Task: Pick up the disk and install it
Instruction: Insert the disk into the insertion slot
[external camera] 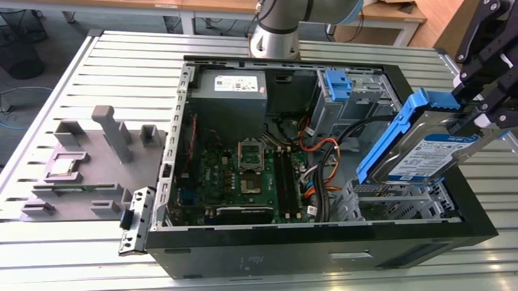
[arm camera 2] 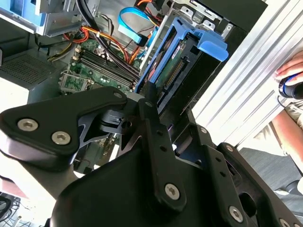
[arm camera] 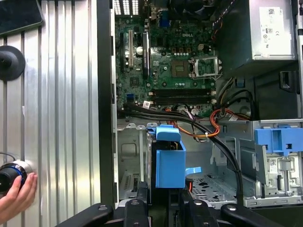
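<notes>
The disk [external camera: 425,148], a silver drive with a white-and-blue label clipped in a bright blue frame, hangs tilted on edge above the empty metal drive cage [external camera: 401,200] at the exterior view's right end of the open computer case. My gripper [external camera: 476,120] is shut on its upper end. In the first wrist view the disk's blue frame [arm camera: 169,161] stands between my two black fingers [arm camera: 141,201], over the cage floor [arm camera: 130,158]. The second wrist view shows the disk [arm camera 2: 177,66] edge-on with its connector side visible, beyond my gripper [arm camera 2: 156,97].
The black case [external camera: 324,242] lies open with the motherboard [external camera: 251,176], orange and black cables [external camera: 319,151] and another blue drive carrier [external camera: 338,85] in the rear bay. A grey fixture tray [external camera: 89,163] sits at the exterior view's left. A person's hand [arm camera: 16,194] rests on the slatted table.
</notes>
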Robot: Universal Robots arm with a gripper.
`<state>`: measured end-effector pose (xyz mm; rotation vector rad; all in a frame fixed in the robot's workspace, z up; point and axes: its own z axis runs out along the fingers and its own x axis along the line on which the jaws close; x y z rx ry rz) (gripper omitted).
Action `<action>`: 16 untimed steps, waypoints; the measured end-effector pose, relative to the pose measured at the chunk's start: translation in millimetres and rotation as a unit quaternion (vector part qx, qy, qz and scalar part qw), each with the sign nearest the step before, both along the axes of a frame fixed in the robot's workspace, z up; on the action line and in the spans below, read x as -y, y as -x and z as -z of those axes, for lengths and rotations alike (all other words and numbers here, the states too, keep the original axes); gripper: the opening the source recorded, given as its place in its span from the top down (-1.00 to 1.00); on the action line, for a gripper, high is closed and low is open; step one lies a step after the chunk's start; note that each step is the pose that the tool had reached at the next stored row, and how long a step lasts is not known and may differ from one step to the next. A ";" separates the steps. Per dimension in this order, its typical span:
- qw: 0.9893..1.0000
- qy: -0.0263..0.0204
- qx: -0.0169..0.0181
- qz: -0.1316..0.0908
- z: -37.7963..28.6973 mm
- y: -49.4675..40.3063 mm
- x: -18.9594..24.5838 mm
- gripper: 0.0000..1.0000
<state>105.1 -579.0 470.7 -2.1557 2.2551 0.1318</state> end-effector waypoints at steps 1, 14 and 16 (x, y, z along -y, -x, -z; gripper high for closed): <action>1.000 0.000 0.000 0.000 0.1 0.0 0.0 0.30; 1.000 0.000 0.000 0.000 2.9 0.0 0.1 0.30; 1.000 0.000 0.000 0.000 3.3 0.0 0.0 0.30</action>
